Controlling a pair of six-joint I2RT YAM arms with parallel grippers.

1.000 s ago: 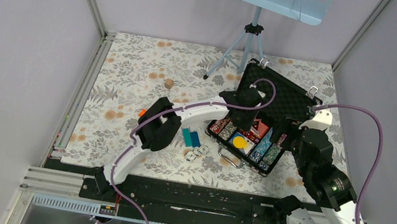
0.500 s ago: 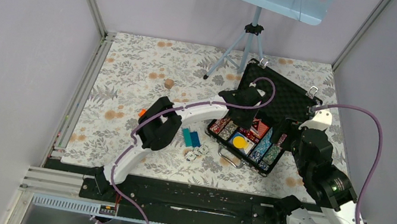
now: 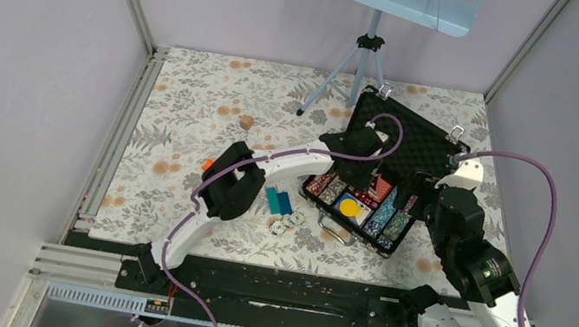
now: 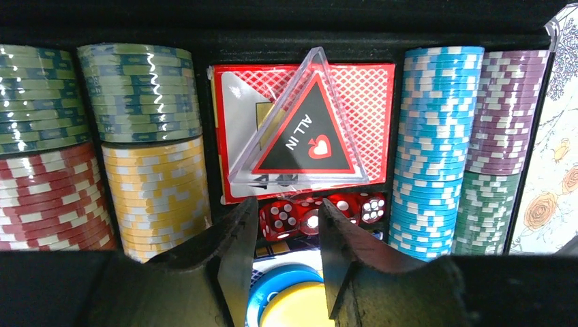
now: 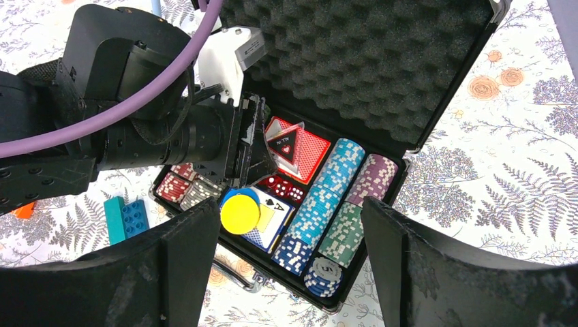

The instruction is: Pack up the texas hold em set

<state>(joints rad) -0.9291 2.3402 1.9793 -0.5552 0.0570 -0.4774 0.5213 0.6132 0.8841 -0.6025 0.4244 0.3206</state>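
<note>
The texas hold em set's black case lies open on the floral table, foam lid tilted back. Its tray holds rows of chips, a red card deck under a clear "ALL IN" triangle, red dice and a yellow disc on a blue one. My left gripper hangs low over the dice, open, nothing between its fingers. My right gripper hovers higher over the case's right side, wide open and empty. A short chip stack sits at the tray's near corner.
Loose chips lie on the table in front of the case's left end. Teal and blue bricks sit left of the case, an orange piece by the left arm's elbow. A tripod stands behind; walls close in on both sides.
The left gripper's jaws have spread a little. Both arms stay where they were over the case.
</note>
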